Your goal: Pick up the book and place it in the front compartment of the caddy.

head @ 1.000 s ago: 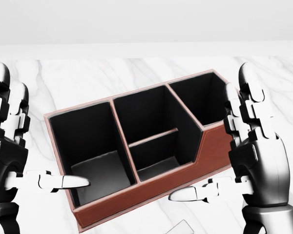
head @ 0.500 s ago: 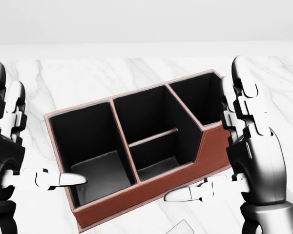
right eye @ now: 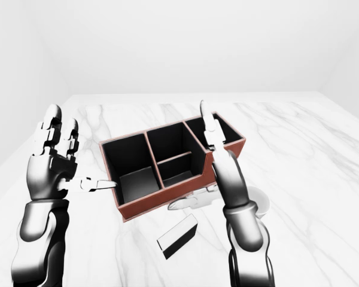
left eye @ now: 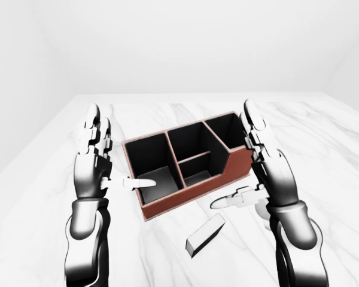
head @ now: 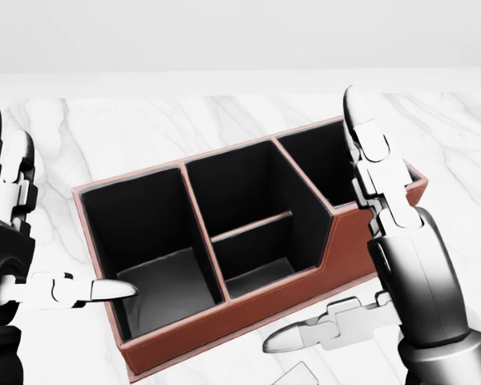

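Four dark caddy [left eye: 185,164] compartments, all bare; book [left eye: 204,235] outside, on marble.

A white-and-dark book [left eye: 204,234] lies flat on marble just below the reddish-brown, black-lined caddy [left eye: 185,162].

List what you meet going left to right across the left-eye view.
Left hand → caddy → book → right hand.
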